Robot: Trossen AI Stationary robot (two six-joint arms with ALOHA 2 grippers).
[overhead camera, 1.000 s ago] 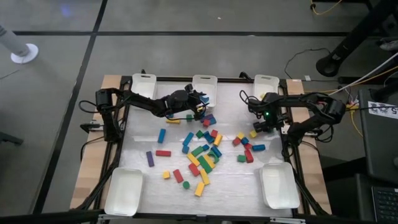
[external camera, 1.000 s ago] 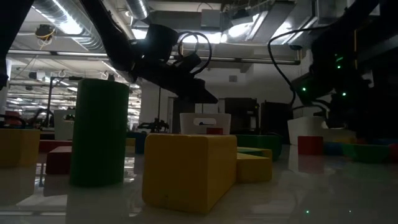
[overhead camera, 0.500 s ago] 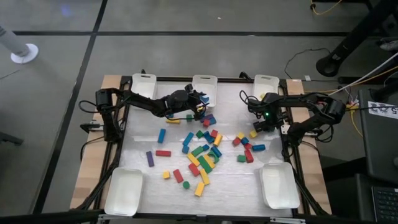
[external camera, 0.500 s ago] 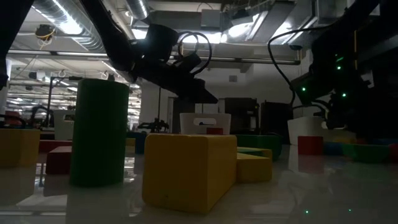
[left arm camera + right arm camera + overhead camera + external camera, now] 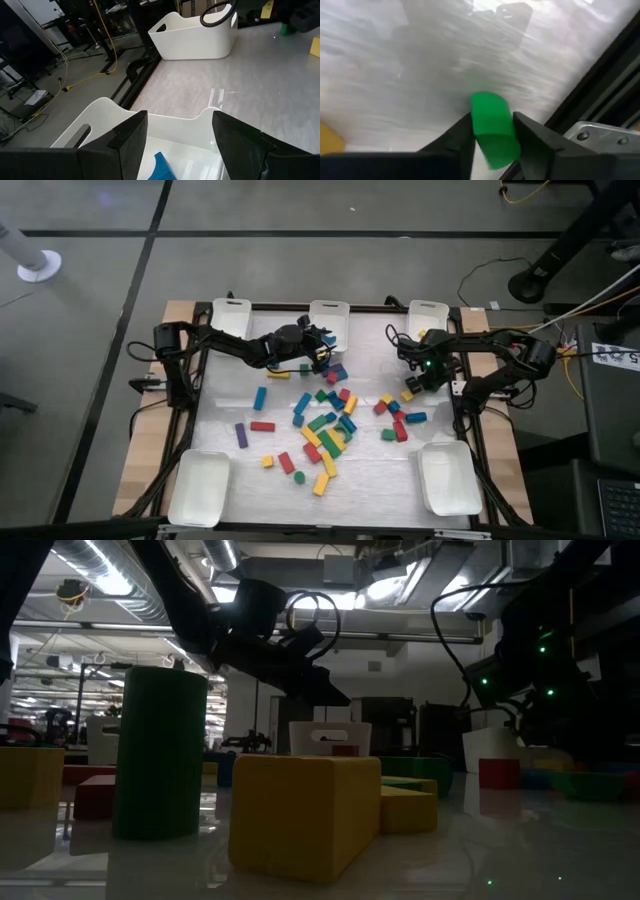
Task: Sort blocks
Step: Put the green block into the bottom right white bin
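On the pale counter [image 5: 230, 405] most small coloured toy blocks [image 5: 325, 430] lie unsorted mid-surface; the left claw [image 5: 180, 145] gapes over a white plastic tray [image 5: 100, 117] holding one blue block [image 5: 162, 167], while the right claw [image 5: 492, 131] pinches a green block [image 5: 491, 125].

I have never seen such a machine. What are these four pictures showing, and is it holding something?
Two dark robot arms work at a table. One picture looks straight down on it, one looks level across the tabletop, and two come from cameras on the wrists. Small coloured blocks lie scattered mid-table, with white trays at the edges. The left gripper is open over the far middle tray, where a blue block lies. The right gripper pinches a green block between its fingers.
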